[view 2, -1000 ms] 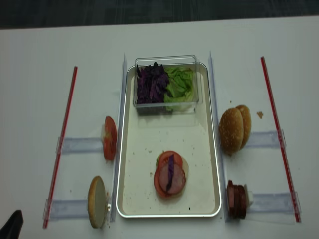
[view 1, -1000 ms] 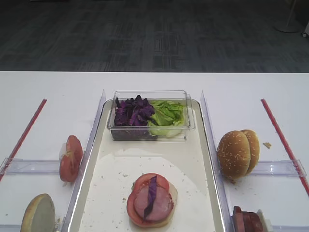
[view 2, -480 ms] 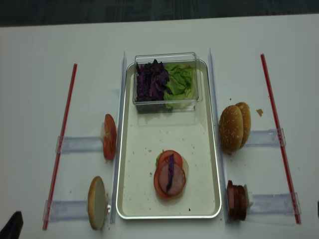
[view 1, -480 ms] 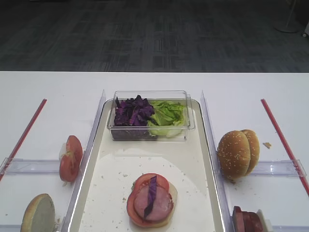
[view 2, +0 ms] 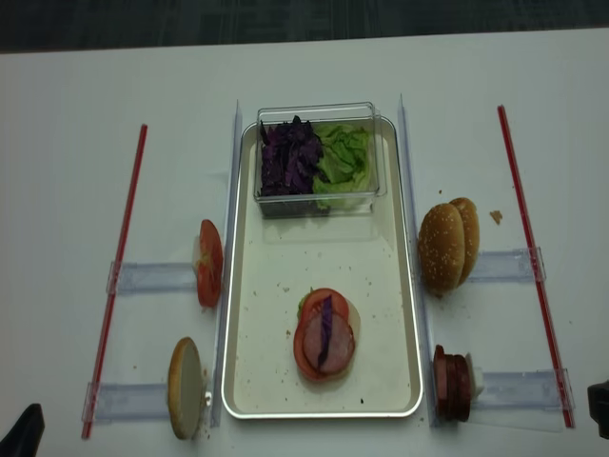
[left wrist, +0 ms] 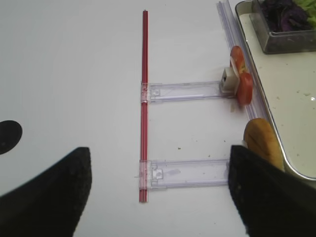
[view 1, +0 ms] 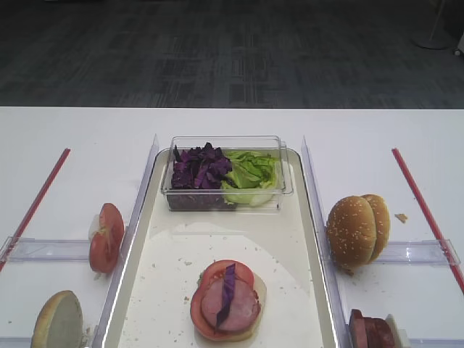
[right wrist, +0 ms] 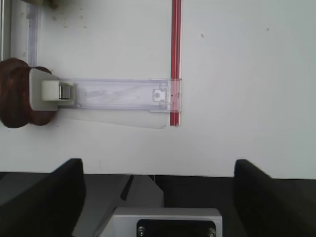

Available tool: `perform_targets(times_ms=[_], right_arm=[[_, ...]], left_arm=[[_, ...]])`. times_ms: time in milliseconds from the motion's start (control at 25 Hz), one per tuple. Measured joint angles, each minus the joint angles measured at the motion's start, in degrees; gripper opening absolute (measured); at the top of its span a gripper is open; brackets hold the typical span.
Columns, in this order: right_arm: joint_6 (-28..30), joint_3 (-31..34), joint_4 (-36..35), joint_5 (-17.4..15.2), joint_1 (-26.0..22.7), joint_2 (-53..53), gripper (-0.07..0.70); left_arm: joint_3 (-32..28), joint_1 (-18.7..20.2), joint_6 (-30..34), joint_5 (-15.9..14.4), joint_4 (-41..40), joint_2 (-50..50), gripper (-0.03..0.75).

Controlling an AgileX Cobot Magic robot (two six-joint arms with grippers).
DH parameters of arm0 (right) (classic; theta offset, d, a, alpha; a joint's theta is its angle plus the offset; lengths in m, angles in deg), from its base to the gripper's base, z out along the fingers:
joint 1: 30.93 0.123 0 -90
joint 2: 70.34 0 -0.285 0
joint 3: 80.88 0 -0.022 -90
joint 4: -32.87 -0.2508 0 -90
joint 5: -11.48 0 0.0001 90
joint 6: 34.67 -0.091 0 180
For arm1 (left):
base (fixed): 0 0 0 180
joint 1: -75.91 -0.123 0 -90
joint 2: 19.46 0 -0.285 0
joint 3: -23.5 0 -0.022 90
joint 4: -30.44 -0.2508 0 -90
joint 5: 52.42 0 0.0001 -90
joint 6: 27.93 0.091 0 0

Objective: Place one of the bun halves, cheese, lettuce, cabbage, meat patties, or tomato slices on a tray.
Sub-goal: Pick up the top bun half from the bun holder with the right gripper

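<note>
The cream tray (view 1: pixel 217 243) (view 2: pixel 366 271) carries a stack of tomato slice, meat patty and a cabbage strip (view 1: pixel 226 299). A clear box holds cabbage (view 1: pixel 199 168) and lettuce (view 1: pixel 251 174). Two seeded bun halves (view 1: pixel 351 230) stand on edge right of the tray. More meat patties (right wrist: pixel 17 94) (view 2: pixel 451 383) stand near the front. Left of the tray stand tomato slices (left wrist: pixel 242 84) and a cut-face bun half (left wrist: pixel 261 143). Cheese is out of view. My left gripper (left wrist: pixel 158 197) hangs open left of the holder rails. My right gripper (right wrist: pixel 158 197) is open and empty at the table's front edge.
Red strips (view 2: pixel 119 267) (view 2: pixel 528 248) run along both sides of the white table. Clear plastic holder rails (right wrist: pixel 118 94) (left wrist: pixel 187 173) lie across between the strips and the tray. Clear guide walls (view 1: pixel 315 217) flank the tray. Crumbs dot the tray.
My right gripper has crept into the bottom right corner of the realsense overhead view. The food and the left gripper have not moved.
</note>
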Motion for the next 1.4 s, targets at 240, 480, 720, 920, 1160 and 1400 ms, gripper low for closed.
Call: perform_targets(times_ms=[240,480,720,920,1160,1400], right_arm=[[0.1,0.0,0.0,0.1,0.0,4.3,0.624],[0.1,0.0,0.0,0.5,0.0,8.0,0.624],[0.3,-0.6,-0.1,0.7,0.0,12.3,0.624],[0.6,-4.2,-0.8,0.9,0.0,16.1,0.624],[0.8,-5.5,-1.8,1.1,0.0,20.3,0.624],[1.2,-5.5,-1.8,1.3,0.0,22.7,0.624]], left_arm=[[0.0,0.0,0.0,0.0,0.0,0.0,0.526],[0.0,0.0,0.0,0.0,0.0,0.0,0.526],[0.0,0.0,0.0,0.0,0.0,0.0,0.526],[0.0,0.0,0.0,0.0,0.0,0.0,0.526],[0.0,0.0,0.0,0.0,0.0,0.0,0.526],[0.0,0.0,0.0,0.0,0.0,0.0,0.526]])
